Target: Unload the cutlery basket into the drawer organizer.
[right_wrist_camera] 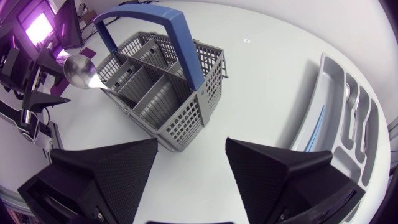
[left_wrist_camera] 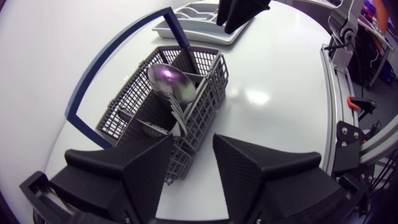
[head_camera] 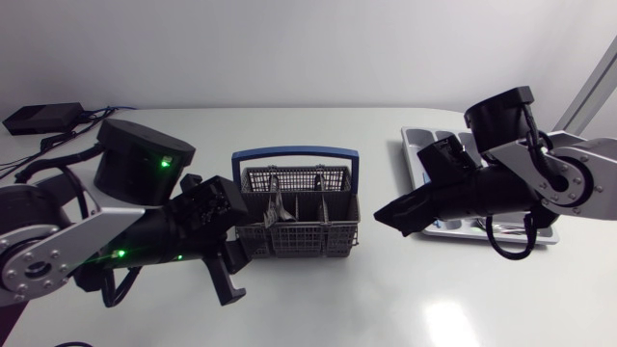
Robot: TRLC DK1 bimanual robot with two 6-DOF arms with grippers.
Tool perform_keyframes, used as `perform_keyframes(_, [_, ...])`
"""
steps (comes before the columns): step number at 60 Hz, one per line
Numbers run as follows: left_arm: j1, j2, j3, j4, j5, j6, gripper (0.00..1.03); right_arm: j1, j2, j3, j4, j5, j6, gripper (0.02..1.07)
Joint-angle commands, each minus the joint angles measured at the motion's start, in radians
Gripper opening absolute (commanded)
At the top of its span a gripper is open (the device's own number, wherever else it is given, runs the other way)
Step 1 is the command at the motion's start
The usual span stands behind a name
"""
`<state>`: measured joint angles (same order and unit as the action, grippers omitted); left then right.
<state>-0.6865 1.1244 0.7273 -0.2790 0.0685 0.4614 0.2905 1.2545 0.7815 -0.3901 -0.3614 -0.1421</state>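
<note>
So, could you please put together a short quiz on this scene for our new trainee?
1. True or false: the right gripper is holding a piece of cutlery.
2. Multiple choice: what colour is the handle of the cutlery basket? A red, B blue, C green.
3. Short answer: which side's gripper, left or right, is nearer the drawer organizer?

Key: 1 false, it is open with nothing between its fingers; 2 B; 3 right.
</note>
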Motion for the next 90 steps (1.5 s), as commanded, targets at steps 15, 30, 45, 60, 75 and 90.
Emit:
perform_keyframes(15, [0.001, 0.1, 0.081, 0.067, -0.013, -0.093, 0.33, -0.005, -0.021, -0.039, -0.004, 0.004, -0.011, 0.83])
perform_keyframes(30, [0.002, 0.129, 0.089, 0.081, -0.013, -0.121, 0.06, -0.005, -0.029, -0.045, -0.001, 0.004, -0.01, 0.83])
perform_keyframes(45, [0.047, 0.08, 0.086, 0.073, -0.004, -0.132, 0.04, -0.002, -0.03, -0.053, 0.002, 0.004, -0.01, 0.83])
perform_keyframes(60, [0.097, 0.02, 0.107, 0.046, 0.053, -0.147, 0.04, 0.001, -0.032, -0.05, 0.0, 0.004, -0.008, 0.84])
perform_keyframes(75, [0.223, -0.002, 0.207, -0.069, 0.28, -0.211, 0.04, 0.007, -0.04, -0.045, -0.01, 0.004, -0.008, 0.84])
perform_keyframes(90, [0.384, -0.02, 0.365, -0.233, 0.487, -0.236, 0.04, 0.01, -0.07, -0.028, -0.046, -0.001, -0.013, 0.86])
